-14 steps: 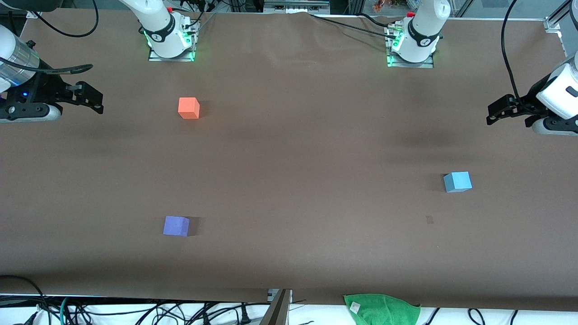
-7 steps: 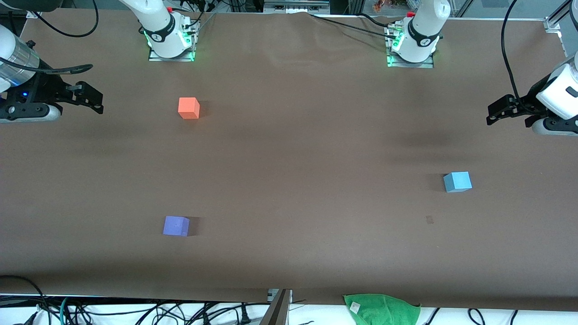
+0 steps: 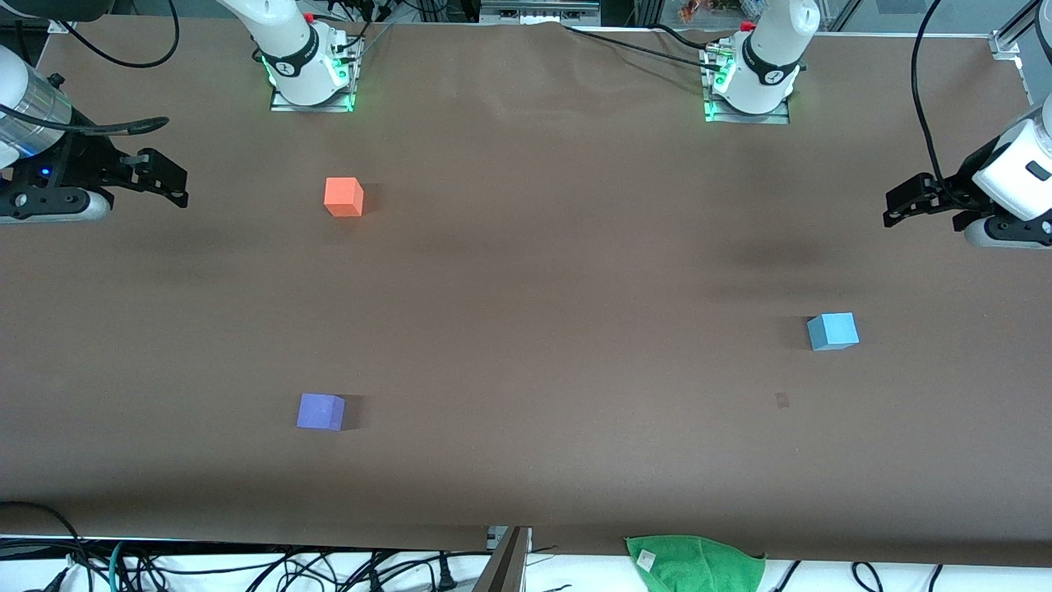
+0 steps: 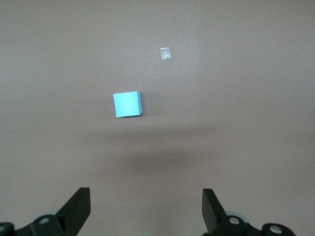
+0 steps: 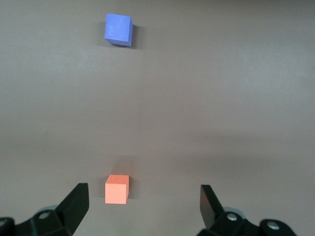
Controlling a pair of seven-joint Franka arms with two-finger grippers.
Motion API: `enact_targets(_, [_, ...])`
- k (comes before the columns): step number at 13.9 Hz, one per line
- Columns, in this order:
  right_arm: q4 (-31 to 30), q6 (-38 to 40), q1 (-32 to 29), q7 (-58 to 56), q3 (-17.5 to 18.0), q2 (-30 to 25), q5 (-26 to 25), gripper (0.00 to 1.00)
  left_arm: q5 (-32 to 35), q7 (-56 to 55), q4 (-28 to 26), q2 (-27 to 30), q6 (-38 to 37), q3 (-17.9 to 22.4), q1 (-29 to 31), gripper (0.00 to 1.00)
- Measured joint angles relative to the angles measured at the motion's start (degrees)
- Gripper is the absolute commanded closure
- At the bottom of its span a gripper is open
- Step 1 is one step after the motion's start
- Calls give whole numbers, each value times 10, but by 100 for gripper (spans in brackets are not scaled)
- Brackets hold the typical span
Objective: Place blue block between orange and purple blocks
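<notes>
In the front view, the orange block (image 3: 343,197) is seen in the upper part of the frame and the purple block (image 3: 320,412) well below it, nearer the camera. The blue block (image 3: 832,331) is set apart on the brown tabletop (image 3: 542,288), toward the left arm's end. The left pincer (image 3: 892,210) and right pincer (image 3: 179,187) are held at the frame's edges.

In the left wrist view, the left pincer (image 4: 146,207) is spread open and empty, the blue block (image 4: 127,104) lying upper centre.

In the right wrist view, the right pincer (image 5: 144,204) is likewise open and empty; the orange block (image 5: 117,189) is shown low, the purple block (image 5: 118,29) at top.
</notes>
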State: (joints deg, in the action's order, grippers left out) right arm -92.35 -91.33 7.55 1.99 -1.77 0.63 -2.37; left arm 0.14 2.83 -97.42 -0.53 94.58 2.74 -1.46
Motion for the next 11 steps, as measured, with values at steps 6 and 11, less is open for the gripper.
enact_targets(6, [0,0,0,0,0,0,0,0,0,0,22,-30,0,0,0,0])
enact_targets(11, [0,0,0,0,0,0,0,0,0,0,23,-31,-3,0,0,0])
